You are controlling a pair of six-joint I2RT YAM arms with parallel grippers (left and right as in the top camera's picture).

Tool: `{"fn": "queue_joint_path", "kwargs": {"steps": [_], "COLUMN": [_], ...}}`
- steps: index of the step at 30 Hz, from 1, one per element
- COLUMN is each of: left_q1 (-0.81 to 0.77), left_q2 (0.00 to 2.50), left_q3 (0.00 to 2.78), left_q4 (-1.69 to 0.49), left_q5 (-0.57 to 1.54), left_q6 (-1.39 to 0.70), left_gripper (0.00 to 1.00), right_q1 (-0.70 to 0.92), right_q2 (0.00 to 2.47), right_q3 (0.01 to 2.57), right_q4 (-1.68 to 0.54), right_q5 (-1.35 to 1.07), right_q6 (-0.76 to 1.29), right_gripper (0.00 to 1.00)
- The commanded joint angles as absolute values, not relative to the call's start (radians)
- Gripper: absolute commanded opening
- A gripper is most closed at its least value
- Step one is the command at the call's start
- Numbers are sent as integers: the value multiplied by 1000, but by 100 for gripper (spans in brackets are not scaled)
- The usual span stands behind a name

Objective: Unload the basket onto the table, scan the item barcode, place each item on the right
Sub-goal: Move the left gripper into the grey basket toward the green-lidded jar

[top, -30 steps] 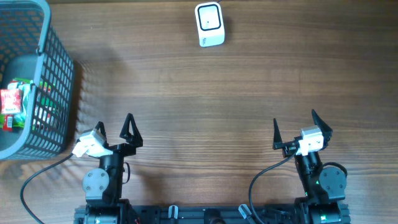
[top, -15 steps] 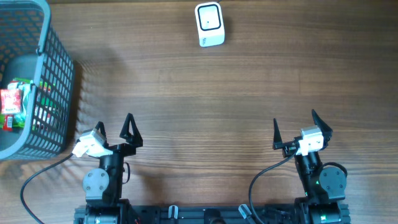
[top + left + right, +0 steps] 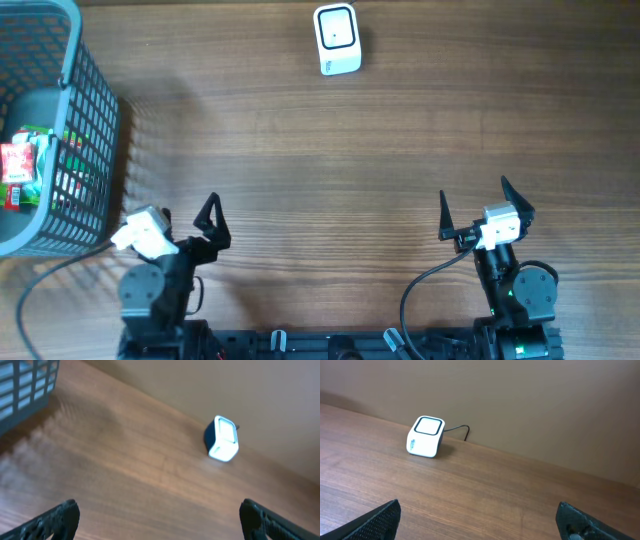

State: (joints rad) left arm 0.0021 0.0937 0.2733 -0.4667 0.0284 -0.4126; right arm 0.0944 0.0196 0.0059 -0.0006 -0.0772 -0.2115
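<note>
overhead | basket point(image 3: 95, 150) cut off L edge | item point(image 3: 20, 165) label unreadable

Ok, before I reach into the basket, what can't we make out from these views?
- Barcode on the packets in the basket: overhead, too small, partly behind the mesh wall.
- Basket's left part: overhead, cut off by the frame edge, so item count unclear.
- Basket contents: left wrist view is blurred and shows only a corner; right wrist view misses it altogether.
- Detail on the scanner: too small in every view.
</note>
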Motion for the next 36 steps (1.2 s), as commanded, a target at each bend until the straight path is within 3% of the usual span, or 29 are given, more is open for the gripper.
{"fn": "queue_joint_path", "kwargs": {"steps": [1,13,18,29,36], "left_q1": [8,8,8,52,283], "left_q2": [238,1005,1297,1454,1452], "left_q3": [556,1663,2006,2014,2014], "left_q4": [-627,-1433,-1634,-1607,-1474], "left_q5": [73,58,-155,-315,-320], "left_q6": [-395,-249,-239,-215,-134], "left_gripper": [100,100,100,100,100], "right_q1": [90,90,90,90,90], "right_q2": [23,23,23,23,23], "right_q3": [5,5,5,5,5], "right_q4": [2,2,2,2,2], "right_q5": [-61,-61,-61,-61,-61], "right_q6": [-221,-221,-221,-221,-221], "right_gripper": [100,100,100,100,100]}}
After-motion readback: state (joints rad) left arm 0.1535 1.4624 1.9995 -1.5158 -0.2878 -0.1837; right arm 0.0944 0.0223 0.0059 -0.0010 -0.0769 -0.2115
